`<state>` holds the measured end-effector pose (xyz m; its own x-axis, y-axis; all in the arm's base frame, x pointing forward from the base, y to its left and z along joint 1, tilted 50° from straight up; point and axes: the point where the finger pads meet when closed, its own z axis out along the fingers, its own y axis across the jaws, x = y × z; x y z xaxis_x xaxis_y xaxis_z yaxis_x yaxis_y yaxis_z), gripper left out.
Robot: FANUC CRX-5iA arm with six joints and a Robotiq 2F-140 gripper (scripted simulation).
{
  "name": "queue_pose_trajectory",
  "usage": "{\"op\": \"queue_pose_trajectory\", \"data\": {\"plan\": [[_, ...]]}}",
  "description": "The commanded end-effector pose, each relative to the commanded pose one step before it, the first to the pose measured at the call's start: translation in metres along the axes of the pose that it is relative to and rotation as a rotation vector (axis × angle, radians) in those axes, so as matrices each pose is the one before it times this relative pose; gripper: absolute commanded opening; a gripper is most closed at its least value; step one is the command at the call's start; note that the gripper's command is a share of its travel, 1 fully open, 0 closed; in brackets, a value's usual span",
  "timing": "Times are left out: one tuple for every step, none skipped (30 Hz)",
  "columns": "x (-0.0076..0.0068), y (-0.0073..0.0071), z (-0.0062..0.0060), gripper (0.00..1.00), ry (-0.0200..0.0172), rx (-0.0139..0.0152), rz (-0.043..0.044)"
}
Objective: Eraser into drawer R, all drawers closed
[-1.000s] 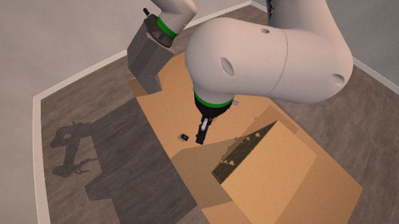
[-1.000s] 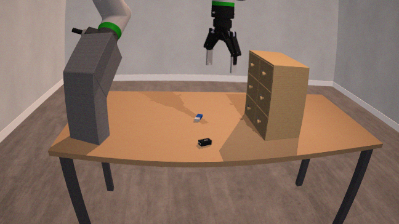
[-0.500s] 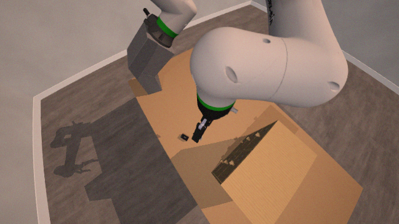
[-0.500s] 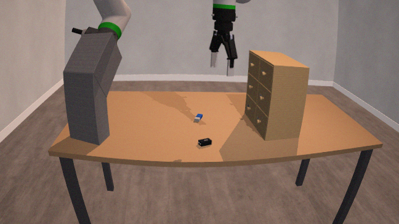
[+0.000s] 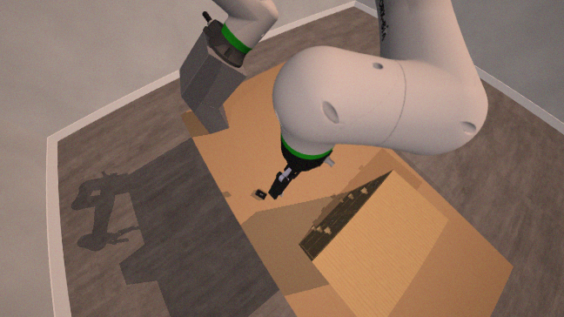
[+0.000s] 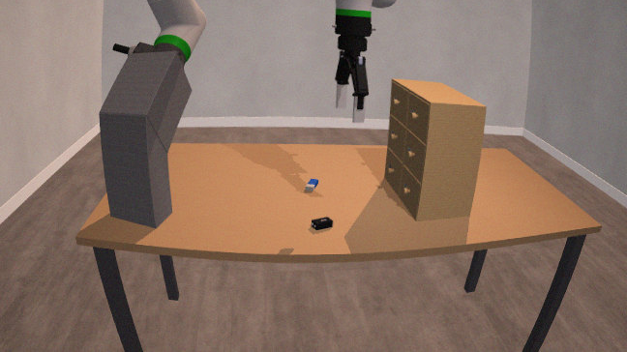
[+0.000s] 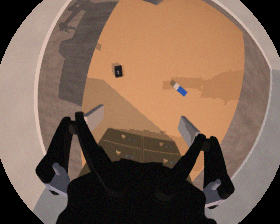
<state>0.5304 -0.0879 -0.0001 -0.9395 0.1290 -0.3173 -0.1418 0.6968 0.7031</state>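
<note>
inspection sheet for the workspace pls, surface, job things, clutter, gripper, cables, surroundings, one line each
Surface: wood-coloured table top, shadows across it; no spill or damage seen
Job's things: blue and white eraser lies on the table; chest upright, all six drawers look pushed in; letter R not readable
Clutter: small black block, on the table apart from the eraser
Gripper: gripper open, holding nothing, above the table
Cables: nothing seen
Surroundings: plain grey walls, wood-look floor; no people seen
</note>
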Motion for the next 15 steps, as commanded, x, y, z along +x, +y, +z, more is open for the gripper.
{"op": "queue_pose_trajectory", "data": {"plan": [[-0.00084,0.00019,0.00129,1.00,0.00014,0.00080,0.03319],[-0.00014,0.00007,0.00029,1.00,-0.00001,0.00001,0.00614],[-0.00013,0.00007,0.00027,1.00,-0.00001,0.00001,0.00569],[-0.00012,0.00006,0.00025,1.00,-0.00001,0.00001,0.00526],[-0.00011,0.00006,0.00023,1.00,-0.00001,0.00001,0.00484],[-0.00010,0.00005,0.00021,1.00,-0.00001,0.00001,0.00444],[0.00000,0.00000,0.00000,1.00,0.00000,0.00000,0.00000],[0.00000,0.00000,0.00000,1.00,0.00000,0.00000,0.00000],[-0.00009,0.00005,0.00019,1.00,-0.00001,0.00001,0.00404],[-0.00008,0.00004,0.00017,1.00,-0.00001,0.00001,0.00366],[-0.00007,0.00004,0.00015,1.00,0.00000,0.00001,0.00329],[-0.00006,0.00004,0.00014,1.00,0.00000,0.00001,0.00294],[-0.00006,0.00003,0.00012,1.00,0.00000,0.00000,0.00260],[-0.00005,0.00003,0.00011,1.00,0.00000,0.00000,0.00228],[-0.00004,0.00003,0.00009,1.00,0.00000,0.00000,0.00198]]}}
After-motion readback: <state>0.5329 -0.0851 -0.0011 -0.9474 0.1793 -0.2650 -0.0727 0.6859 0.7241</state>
